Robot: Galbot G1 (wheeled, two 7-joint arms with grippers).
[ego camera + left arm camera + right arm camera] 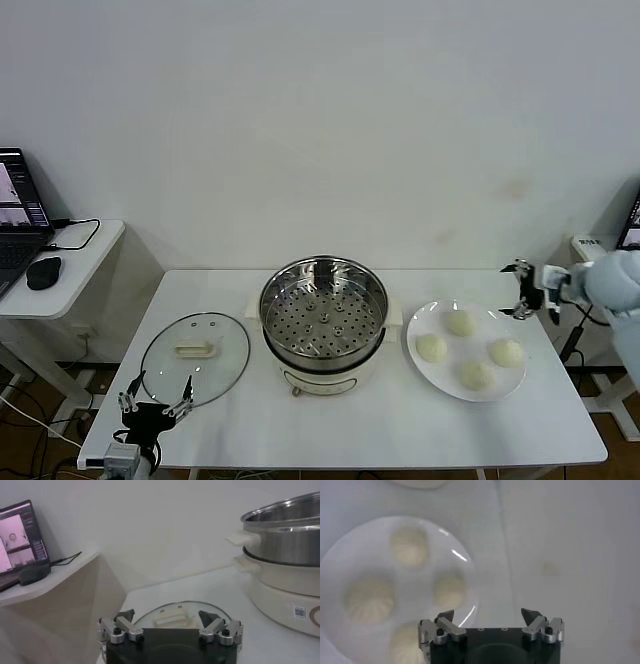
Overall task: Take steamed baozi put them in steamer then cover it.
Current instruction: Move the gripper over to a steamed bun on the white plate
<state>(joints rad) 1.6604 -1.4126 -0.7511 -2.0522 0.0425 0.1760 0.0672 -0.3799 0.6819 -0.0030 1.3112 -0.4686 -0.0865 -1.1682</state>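
You have everything left to do: at lower left the left tool (155, 404) hangs spread by the cover (195, 357) lying on the table (350, 430); the centre steamer (323, 318) stands empty; at right, four steamed baozi (460, 323) sit on the plate (432, 377), the right tool (527, 289) spread, holding nothing.

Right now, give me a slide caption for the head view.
Four steamed baozi on a plate beside the open steamer.

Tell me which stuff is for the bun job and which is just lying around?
For the job: four steamed baozi on the white plate, the steamer, the cover.
Lying around: laptop, mouse, side table.
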